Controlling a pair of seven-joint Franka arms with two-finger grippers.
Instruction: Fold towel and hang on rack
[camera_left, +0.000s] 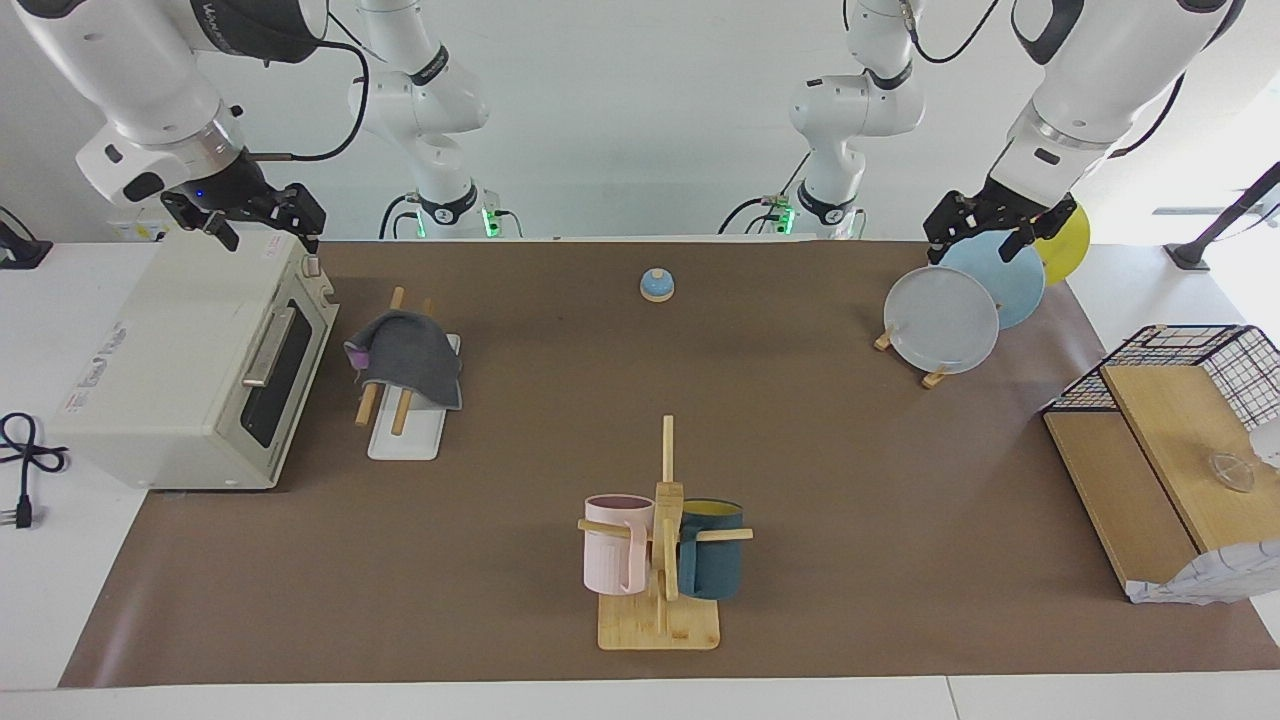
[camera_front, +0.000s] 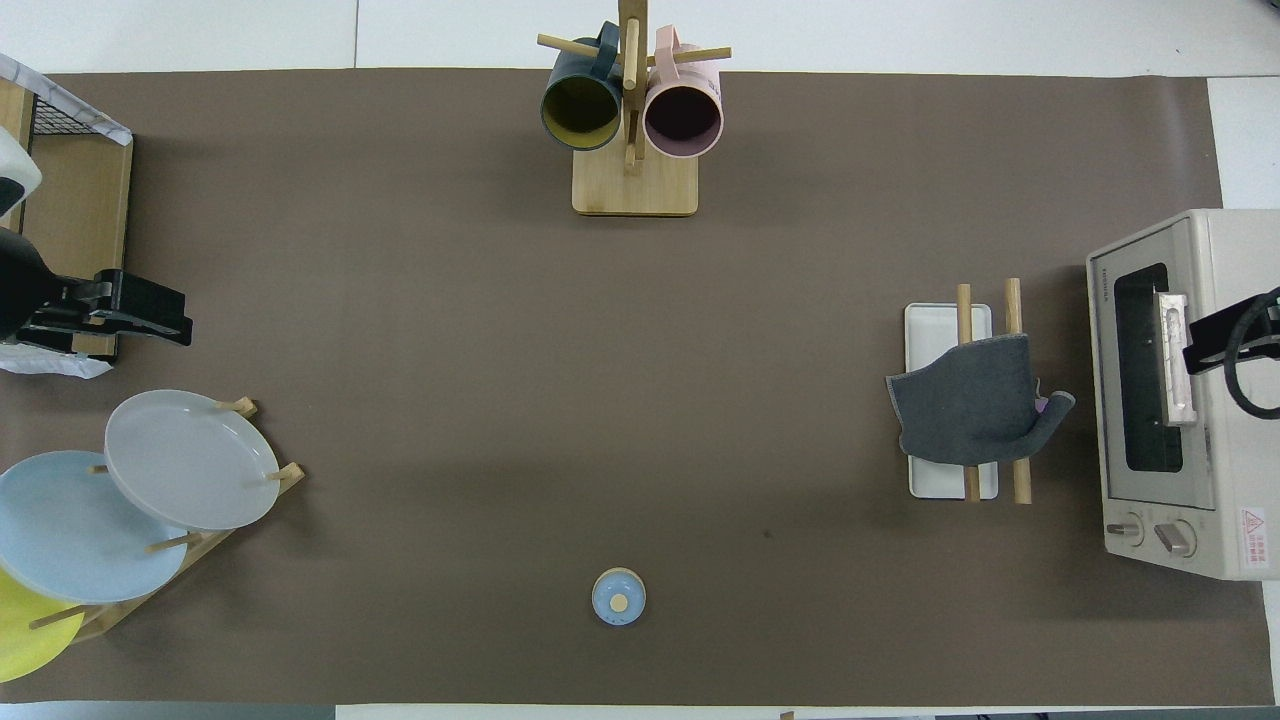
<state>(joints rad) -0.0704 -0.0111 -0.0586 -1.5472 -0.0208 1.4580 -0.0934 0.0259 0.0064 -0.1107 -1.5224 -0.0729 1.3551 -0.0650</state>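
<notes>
Hanging over the toaster oven (camera_left: 190, 360), the right pincer (camera_left: 262, 218) held nothing, and it was spread wide; likewise the left pincer (camera_left: 985, 228) over the plate stand (camera_left: 935, 375). The towel (camera_left: 410, 358) draped the rack (camera_left: 405, 435), soft and light, best pinched at a hanging corner.

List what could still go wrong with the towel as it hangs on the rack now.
1. The towel drapes unevenly over the rack: one corner, showing purple, bunches toward the toaster oven, so it might slide off that way.
2. It covers only the middle part of the rods, so it may count as loosely hung.
3. The right gripper is over the oven, the left gripper over the plates; a retry risks bumping them.
</notes>
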